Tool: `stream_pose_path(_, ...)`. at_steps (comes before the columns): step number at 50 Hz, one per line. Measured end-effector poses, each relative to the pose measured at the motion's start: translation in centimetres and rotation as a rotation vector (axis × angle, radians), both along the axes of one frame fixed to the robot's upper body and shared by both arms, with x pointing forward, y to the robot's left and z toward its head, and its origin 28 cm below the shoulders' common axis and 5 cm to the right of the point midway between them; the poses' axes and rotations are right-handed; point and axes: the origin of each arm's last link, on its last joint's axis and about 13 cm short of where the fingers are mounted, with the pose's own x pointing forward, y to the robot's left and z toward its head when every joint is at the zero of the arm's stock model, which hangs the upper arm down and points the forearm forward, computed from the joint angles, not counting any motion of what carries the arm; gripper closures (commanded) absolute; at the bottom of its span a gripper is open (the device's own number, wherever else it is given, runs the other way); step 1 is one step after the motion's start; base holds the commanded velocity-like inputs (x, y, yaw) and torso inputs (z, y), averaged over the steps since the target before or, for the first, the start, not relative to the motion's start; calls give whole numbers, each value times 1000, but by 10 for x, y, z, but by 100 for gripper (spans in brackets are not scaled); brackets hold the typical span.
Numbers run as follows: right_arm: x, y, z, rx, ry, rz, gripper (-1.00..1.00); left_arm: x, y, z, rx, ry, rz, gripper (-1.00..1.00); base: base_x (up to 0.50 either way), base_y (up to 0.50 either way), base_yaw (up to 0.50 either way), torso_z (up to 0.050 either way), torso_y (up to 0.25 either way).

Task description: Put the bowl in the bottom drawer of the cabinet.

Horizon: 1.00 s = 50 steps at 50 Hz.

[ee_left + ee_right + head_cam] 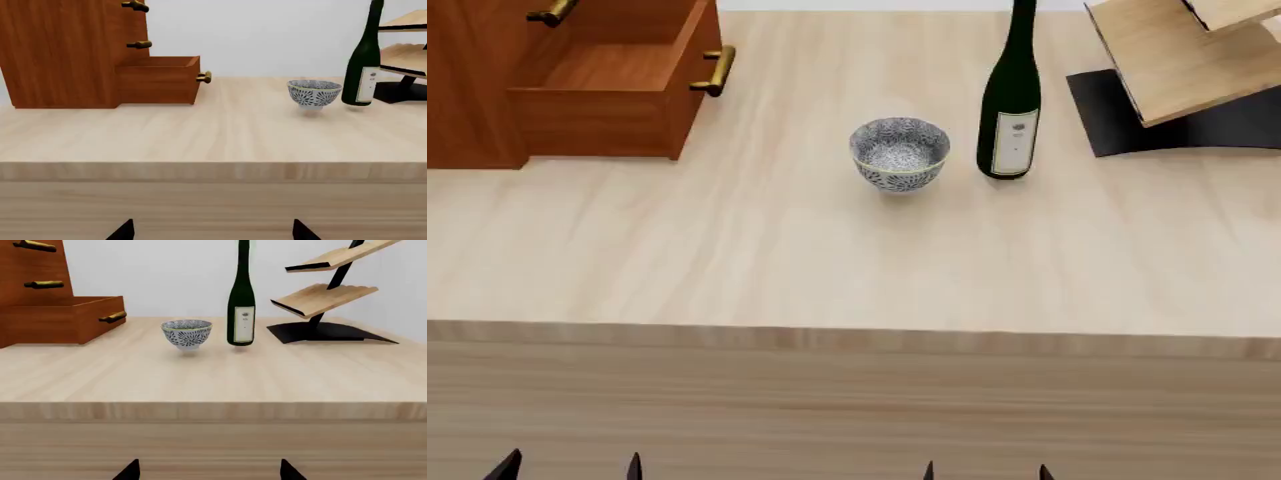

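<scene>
The small white bowl (900, 152) with blue-grey floral pattern stands upright on the pale wooden table, empty, next to a dark wine bottle. It also shows as bowl (314, 93) and bowl (187, 333). The reddish-brown cabinet (467, 80) stands at the far left, its bottom drawer (614, 90) pulled out, brass handle facing the bowl; the drawer (160, 77) looks empty. My left gripper (569, 468) and right gripper (986, 471) hang below the table's front edge, far from the bowl. Both stand open, only their dark fingertips (123, 231) (130, 471) showing.
A dark green wine bottle (1010, 95) stands just right of the bowl. A pale wooden rack on a black base (1181, 70) occupies the far right. The table's front edge (854, 340) runs between my grippers and everything on top.
</scene>
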Motion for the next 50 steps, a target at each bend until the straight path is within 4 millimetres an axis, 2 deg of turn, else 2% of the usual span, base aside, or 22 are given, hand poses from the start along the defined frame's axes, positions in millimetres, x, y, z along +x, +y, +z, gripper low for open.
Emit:
stream_pose_path(11,0,0,-2,4,0,3,-100,1,-1,3,6,-8,-10,-100,0,0,0,3,0)
stream_pose_path(50,-1,2,1,20,-19,10,-100,2,-4,14,35,-45,-49,-100,0,0,0,50,0)
